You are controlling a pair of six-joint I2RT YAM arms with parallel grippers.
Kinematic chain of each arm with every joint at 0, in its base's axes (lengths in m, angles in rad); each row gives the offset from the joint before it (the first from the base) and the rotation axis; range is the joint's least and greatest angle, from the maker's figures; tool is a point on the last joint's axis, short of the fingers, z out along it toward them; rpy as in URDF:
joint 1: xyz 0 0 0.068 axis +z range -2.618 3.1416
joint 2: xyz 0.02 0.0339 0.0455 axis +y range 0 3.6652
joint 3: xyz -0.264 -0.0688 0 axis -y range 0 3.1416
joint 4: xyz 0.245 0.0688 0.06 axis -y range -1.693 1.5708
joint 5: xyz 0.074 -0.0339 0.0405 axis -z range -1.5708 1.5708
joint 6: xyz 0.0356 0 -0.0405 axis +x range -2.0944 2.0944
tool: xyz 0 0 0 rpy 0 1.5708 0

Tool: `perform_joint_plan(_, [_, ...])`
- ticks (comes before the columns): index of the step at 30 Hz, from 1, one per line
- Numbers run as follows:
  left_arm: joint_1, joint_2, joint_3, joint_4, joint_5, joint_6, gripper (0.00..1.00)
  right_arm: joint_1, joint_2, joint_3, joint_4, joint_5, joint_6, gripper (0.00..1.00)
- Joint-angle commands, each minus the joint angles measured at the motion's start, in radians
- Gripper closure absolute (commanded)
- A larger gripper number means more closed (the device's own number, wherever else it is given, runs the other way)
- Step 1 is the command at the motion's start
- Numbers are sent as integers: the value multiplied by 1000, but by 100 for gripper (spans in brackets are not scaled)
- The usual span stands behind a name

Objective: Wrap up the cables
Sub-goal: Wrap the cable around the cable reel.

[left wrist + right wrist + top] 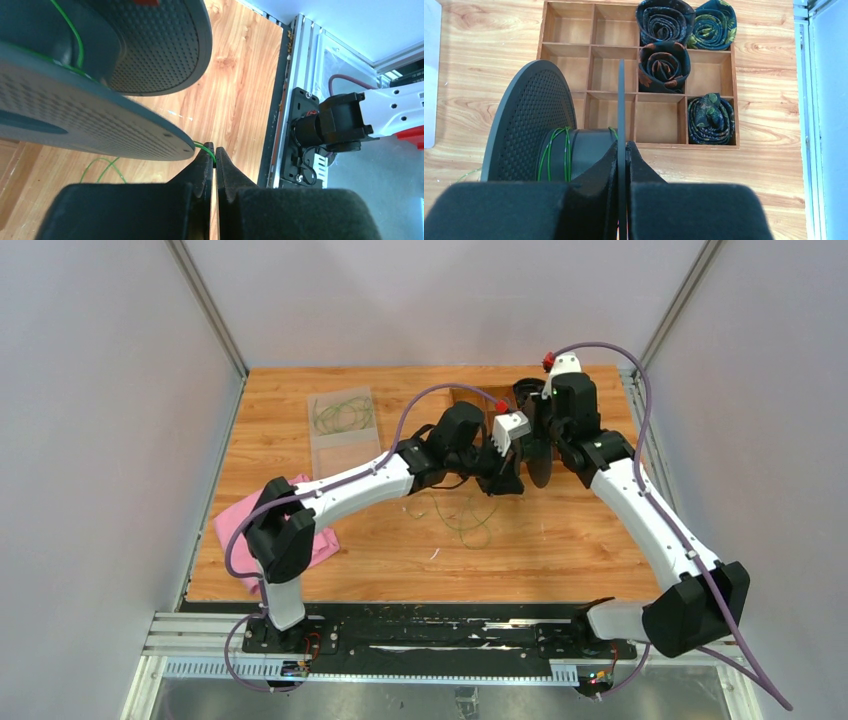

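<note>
Mid-wind: right gripper (622,150) clamps spool (531,125) by its flange, left gripper (214,151) pinches cable (566,150); next: guide 1 more turn onto the core.

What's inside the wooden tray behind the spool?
Four rolled ties in the right half of the tray; other visible cells look empty. The spool covers the near-left cell.

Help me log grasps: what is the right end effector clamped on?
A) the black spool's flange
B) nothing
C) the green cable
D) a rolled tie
A: the right end effector is shut on the edge of the spool flange, with the cable wound on the core beside it.
</note>
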Motion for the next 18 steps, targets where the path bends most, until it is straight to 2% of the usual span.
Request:
perform_joint_plan(1, [0, -10, 83, -66, 86, 11, 96, 35, -33, -34, 131, 74, -78, 99])
perform_joint_plan(10, [61, -33, 123, -125, 100, 20, 96, 54, -57, -107, 186, 79, -166, 99])
perform_joint_plan(18, [114, -29, 152, -123, 183, -8, 95, 72, -66, -161, 221, 74, -220, 99])
